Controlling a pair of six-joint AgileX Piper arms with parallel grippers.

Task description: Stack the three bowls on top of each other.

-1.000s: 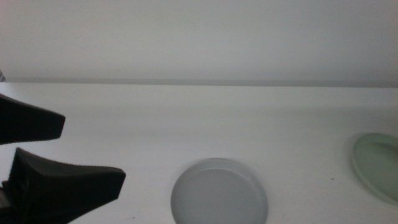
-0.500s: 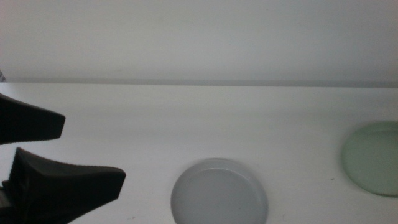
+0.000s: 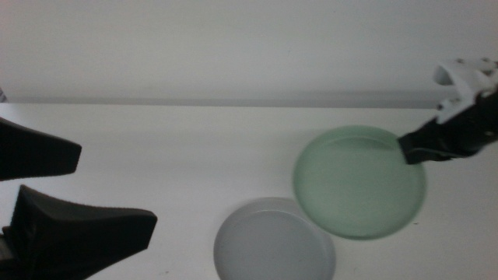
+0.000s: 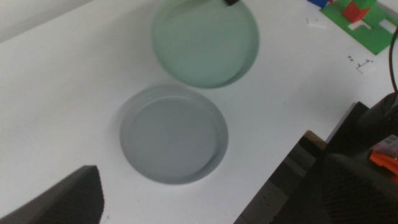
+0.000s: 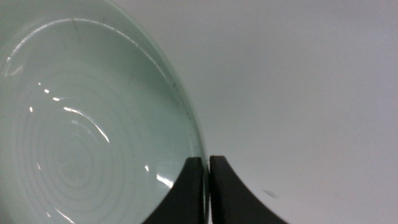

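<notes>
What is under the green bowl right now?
The right pincer holds the green bowl by its rim above bare table, overlapping the grey bowl's far edge. Anything directly beneath is hidden.

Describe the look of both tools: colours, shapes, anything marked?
Left tool: two wedge-shaped matte black jaws with blunt square tips, large in the middle view. Right tool: dark, near-black jaws under a white moulded wrist housing with rounded lobes. In the right wrist view its jaws are smooth black wedges that taper upward. No cables, labels or markings visible on either.

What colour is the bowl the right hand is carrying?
Pale green bowl, pinched at its rim by the right hand; the middle view shows it best.
</notes>
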